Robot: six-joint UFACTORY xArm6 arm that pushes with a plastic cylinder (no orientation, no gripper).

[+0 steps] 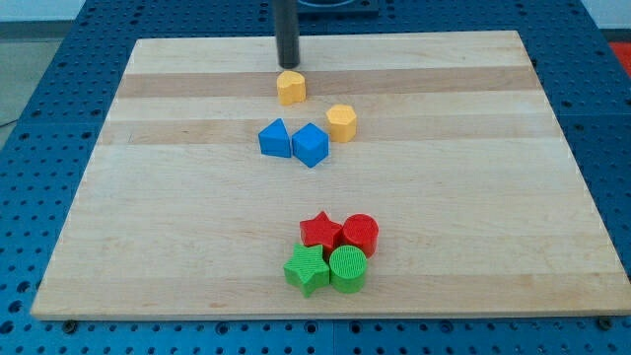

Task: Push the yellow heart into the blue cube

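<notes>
No claw is fitted, so nothing is grasped. My tip (287,62) is set just above the yellow heart (291,87); the blue cube (310,145) is found beyond it, towards the view's bottom, slightly right.

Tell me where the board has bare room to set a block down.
Bare: the board left and right of the clusters. Crowded: the top middle, where my tip sits above the yellow heart, blue cube, blue block and yellow block; also the red-green group at bottom.
</notes>
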